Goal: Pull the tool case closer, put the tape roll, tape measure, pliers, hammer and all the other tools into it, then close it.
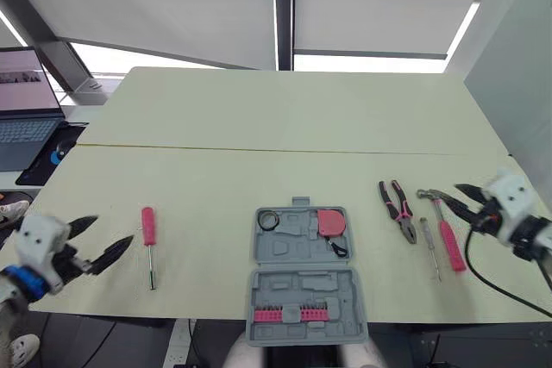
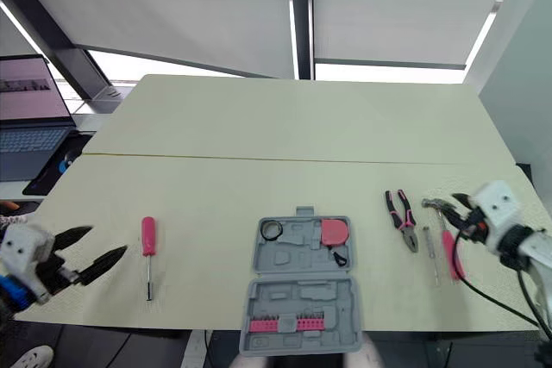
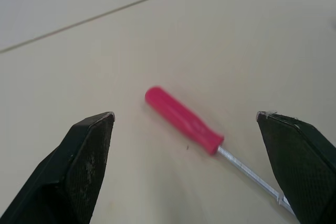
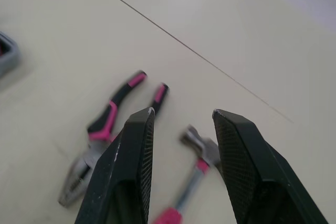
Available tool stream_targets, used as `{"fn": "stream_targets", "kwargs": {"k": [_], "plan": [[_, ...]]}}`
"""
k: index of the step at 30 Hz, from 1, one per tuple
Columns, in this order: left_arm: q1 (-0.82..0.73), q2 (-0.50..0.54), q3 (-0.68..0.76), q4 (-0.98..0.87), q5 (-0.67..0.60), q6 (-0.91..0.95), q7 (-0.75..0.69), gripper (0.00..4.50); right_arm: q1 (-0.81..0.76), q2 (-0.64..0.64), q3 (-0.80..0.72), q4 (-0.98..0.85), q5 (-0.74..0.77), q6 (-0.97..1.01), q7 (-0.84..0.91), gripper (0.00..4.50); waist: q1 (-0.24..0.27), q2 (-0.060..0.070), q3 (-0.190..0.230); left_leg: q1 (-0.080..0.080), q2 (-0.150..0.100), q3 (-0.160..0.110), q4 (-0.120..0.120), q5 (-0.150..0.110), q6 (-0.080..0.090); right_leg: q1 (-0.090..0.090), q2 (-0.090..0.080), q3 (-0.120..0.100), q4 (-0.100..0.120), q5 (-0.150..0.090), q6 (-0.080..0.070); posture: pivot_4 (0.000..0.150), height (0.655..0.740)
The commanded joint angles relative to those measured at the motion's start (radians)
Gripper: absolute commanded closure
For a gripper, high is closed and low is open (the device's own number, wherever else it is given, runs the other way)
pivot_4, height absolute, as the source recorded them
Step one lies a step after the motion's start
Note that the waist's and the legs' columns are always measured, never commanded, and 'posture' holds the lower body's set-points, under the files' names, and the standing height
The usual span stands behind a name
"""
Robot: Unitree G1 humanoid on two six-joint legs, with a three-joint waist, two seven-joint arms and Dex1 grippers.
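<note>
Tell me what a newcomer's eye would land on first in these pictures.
The grey tool case lies open at the middle of the near edge of the table, with the pink tape measure and black tape roll already in it. A pink screwdriver lies to its left, just ahead of the open left gripper. The pliers and hammer lie to its right, by the part-shut right gripper.

A pale yellow-green table [image 1: 285,118] has a thin seam [image 1: 259,149] running across it. The open grey tool case [image 1: 297,290] sits at its near edge. At the case's 9 o'clock lies a pink-handled screwdriver [image 1: 149,234]. At its 3 o'clock lie the pliers [image 1: 398,210], then a slim metal tool [image 1: 426,237], then the hammer [image 1: 444,230].
</note>
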Motion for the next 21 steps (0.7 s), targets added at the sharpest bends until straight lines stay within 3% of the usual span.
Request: {"fn": "stream_targets", "kwargs": {"k": [1, 7, 11, 21], "plan": [[0.062, -0.006, 0.059, 0.0, -0.018, -0.043, -0.015, 0.0, 0.116, 0.017, -0.064, -0.074, 0.017, -0.062, -0.001, 2.61, 0.0, 0.0, 0.0, 0.001, 0.0, 0.0, 0.0, 0.0, 0.0, 0.001, 0.0, 0.0, 0.0, 0.0, 0.0, 0.15, 0.74], [0.187, -0.008, 0.076, 0.025, -0.022, -0.053, -0.058, 0.0, 0.351, 0.102, -0.062, -0.172, 0.052, -0.05, 0.004, 1.4, 0.0, -0.001, -0.001, 0.004, 0.001, -0.001, 0.0, 0.0, 0.0, 0.003, 0.0, 0.002, 0.002, -0.001, -0.001, 0.15, 0.74], [0.224, -0.021, 0.071, 0.006, -0.02, -0.061, -0.061, 0.0, 0.4, 0.105, -0.065, -0.171, 0.065, -0.049, 0.001, 0.06, -0.001, -0.004, -0.003, 0.005, 0.001, 0.0, 0.0, 0.0, 0.0, 0.003, 0.0, 0.004, 0.002, -0.001, -0.001, 0.15, 0.74], [0.217, -0.032, 0.065, -0.052, -0.017, -0.024, -0.021, 0.0, 0.329, 0.065, -0.047, -0.11, 0.062, -0.044, -0.014, 0.02, 0.0, -0.005, -0.003, 0.006, 0.001, 0.0, -0.001, 0.0, 0.0, 0.004, 0.0, 0.003, 0.002, -0.002, -0.002, 0.15, 0.74]]}}
